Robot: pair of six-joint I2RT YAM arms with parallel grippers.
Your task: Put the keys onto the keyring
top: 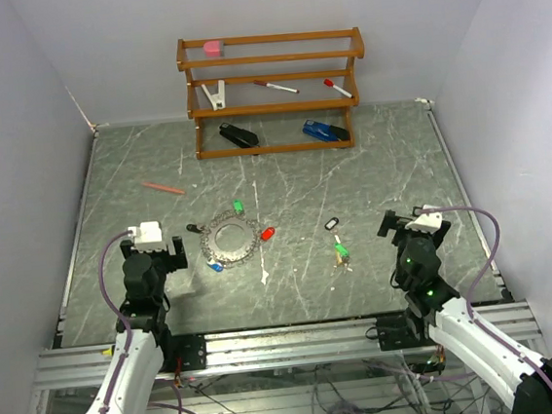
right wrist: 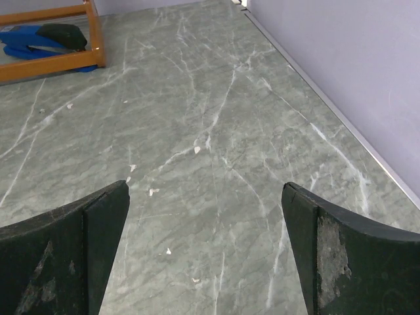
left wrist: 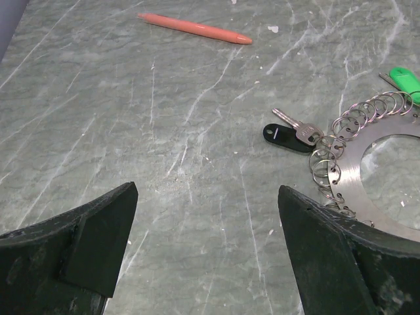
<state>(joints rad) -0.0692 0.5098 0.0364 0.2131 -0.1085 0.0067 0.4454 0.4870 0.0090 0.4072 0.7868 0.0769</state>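
While neither arm holds anything, stock reads as follows.

1. Keyring (top: 228, 239): a flat silver annulus fringed with small split rings. It lies flat on the table (top: 369, 159), just beside the left gripper (top: 151, 252). Judged stiff, thin and light, and likely to skate on the smooth top. Its rim sits flush, so it is better pinned at the outer edge than lifted.

2. Keys at the keyring's fringe: black-tagged key (left wrist: 285, 136), green-tagged key (left wrist: 407, 80), red-tagged key (top: 268, 233) and blue-tagged key (top: 215, 267). The black one appears joined to a split ring. For the rest, attachment cannot be told.

3. Loose keys, well apart from the keyring on its right-arm side: pale-tagged key (top: 331, 224) and second green-tagged key (top: 341, 253). Judged tiny, light and rigid, with slick metal blades lying flat. The plastic tag is the thicker, less slippery hold, so pinch across its narrow sides.

4. Left gripper: jaws spread fully, empty, over bare table beside the keyring. Right gripper (top: 413, 229): jaws spread fully, empty, beyond the loose keys from the keyring.

5. Sundries: orange pen (left wrist: 195, 27), beyond the keyring on its left-arm side; wooden rack (top: 272, 62), well beyond it.

6. Markings: none legible. The black tag bears a pale strip, too small to read.
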